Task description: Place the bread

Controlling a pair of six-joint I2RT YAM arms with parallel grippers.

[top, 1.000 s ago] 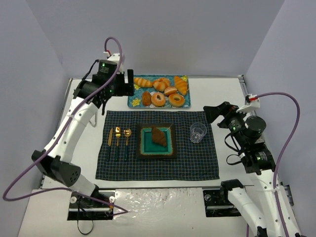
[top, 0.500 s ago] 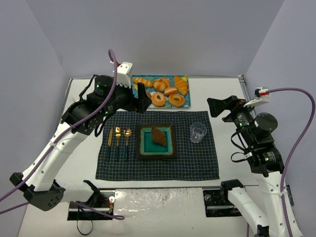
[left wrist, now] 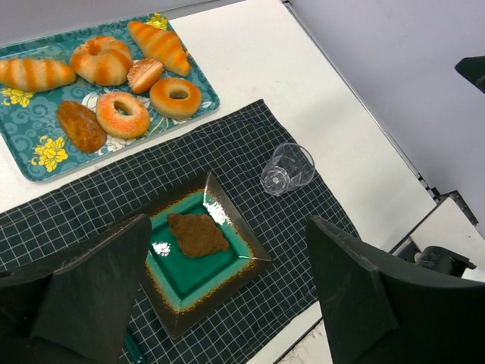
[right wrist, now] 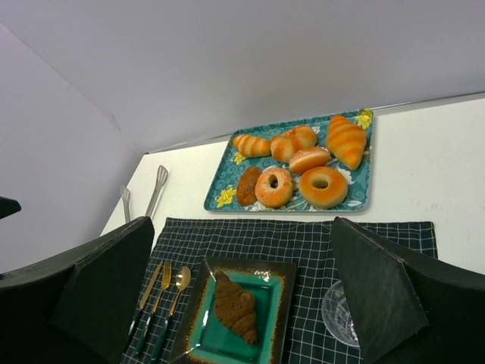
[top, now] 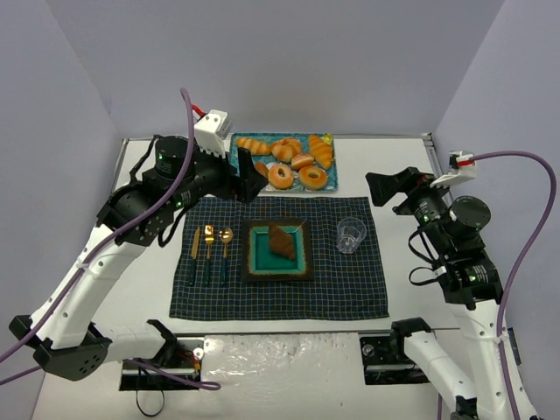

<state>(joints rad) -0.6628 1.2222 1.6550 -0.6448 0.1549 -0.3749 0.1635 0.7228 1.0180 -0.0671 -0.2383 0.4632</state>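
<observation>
The bread (top: 282,241), a dark chocolate-brown croissant, lies on the teal square plate (top: 252,262) in the middle of the dark checked placemat. It also shows in the left wrist view (left wrist: 197,233) and the right wrist view (right wrist: 236,305). My left gripper (top: 248,180) is open and empty, held high over the mat's far edge next to the tray; in its own view (left wrist: 227,224) the plate shows between its fingers, far below. My right gripper (top: 385,188) is open and empty, raised at the right of the mat, and looks down on the plate (right wrist: 242,222).
A blue tray (top: 325,138) at the back holds golden croissants, ring doughnuts and a reddish-brown oval roll (left wrist: 80,125). A clear glass (top: 351,234) stands right of the plate. A knife, fork and spoon (top: 208,249) lie to its left. Metal tongs (right wrist: 155,189) lie off the mat's far left.
My left arm swung from the tray's left side to over the mat's far edge and rose. My right arm lifted and shifted slightly right. The bread stayed on the plate.
</observation>
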